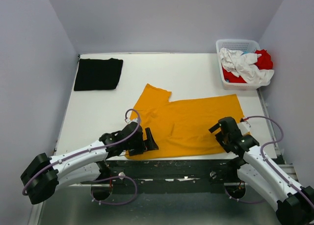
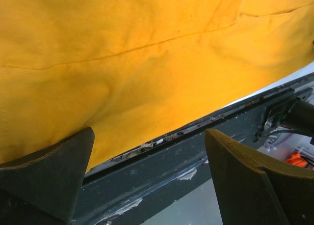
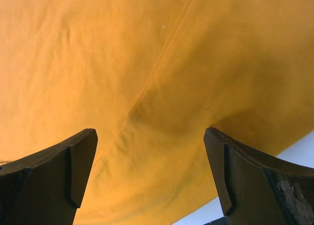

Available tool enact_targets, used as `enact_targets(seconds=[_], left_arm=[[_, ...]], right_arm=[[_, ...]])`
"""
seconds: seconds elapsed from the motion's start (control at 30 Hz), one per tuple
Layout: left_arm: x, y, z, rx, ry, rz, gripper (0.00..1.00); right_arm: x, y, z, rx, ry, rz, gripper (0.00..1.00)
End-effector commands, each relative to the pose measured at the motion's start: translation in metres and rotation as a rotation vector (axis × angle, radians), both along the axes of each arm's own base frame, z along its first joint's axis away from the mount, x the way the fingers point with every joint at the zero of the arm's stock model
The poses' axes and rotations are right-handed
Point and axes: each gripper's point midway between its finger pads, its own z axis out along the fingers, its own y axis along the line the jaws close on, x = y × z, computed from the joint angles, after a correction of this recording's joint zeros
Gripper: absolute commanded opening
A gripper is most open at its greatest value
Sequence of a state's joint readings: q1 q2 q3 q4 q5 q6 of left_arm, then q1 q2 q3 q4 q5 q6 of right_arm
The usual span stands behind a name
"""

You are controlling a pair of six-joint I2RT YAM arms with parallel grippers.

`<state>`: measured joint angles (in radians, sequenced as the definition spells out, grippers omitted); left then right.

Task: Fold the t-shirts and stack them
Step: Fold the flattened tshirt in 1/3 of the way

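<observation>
A mustard t-shirt (image 1: pixel 189 126) lies spread flat at the near middle of the table, one sleeve pointing to the far left. A black t-shirt (image 1: pixel 98 73) lies folded at the far left. My left gripper (image 1: pixel 150 140) stands open at the mustard shirt's near left hem; in its wrist view the mustard cloth (image 2: pixel 147 63) ends at the table's front edge, between the fingers (image 2: pixel 54 171). My right gripper (image 1: pixel 219 128) hovers open over the shirt's right side, where a seam crosses the mustard cloth (image 3: pixel 147 63), and it holds nothing.
A white lattice basket (image 1: pixel 237 41) at the far right corner holds a white t-shirt (image 1: pixel 243 63) and a red one (image 1: pixel 265 60). Below the shirt's hem runs the table's dark front rail (image 2: pixel 162 166). Grey walls close in both sides.
</observation>
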<state>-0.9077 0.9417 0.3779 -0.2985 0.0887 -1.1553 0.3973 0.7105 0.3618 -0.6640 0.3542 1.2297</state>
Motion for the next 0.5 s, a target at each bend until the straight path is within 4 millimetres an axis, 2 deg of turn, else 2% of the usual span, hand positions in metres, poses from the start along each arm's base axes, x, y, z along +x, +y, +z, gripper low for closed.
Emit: enact_targets(seconds=[0.0,0.1,0.2,0.33,0.4,0.43,0.47], left_arm=[[0.023,0.007,0.029,0.067,-0.128,0.025,0.99],[0.044,0.000,0.064,0.058,-0.235,0.020,0.99],[0.082,0.006,0.091,0.082,-0.305,0.072,0.99],[0.160,0.015,0.118,0.007,-0.406,0.131,0.99],[0.202,0.017,0.129,-0.018,-0.439,0.137,0.99],[0.222,0.019,0.128,-0.008,-0.435,0.133,0.98],[0.244,0.019,0.137,0.005,-0.457,0.127,0.99]], right_arm=[[0.011,-0.018,0.029,-0.088,-0.084,-0.037,1.00],[0.039,-0.011,0.068,-0.102,-0.219,0.018,1.00],[0.062,-0.006,0.102,-0.135,-0.320,0.069,1.00],[0.083,0.006,0.120,-0.163,-0.396,0.150,1.00],[0.091,0.013,0.122,-0.175,-0.422,0.202,1.00],[0.094,0.015,0.121,-0.186,-0.424,0.222,1.00],[0.097,0.017,0.120,-0.195,-0.426,0.236,1.00]])
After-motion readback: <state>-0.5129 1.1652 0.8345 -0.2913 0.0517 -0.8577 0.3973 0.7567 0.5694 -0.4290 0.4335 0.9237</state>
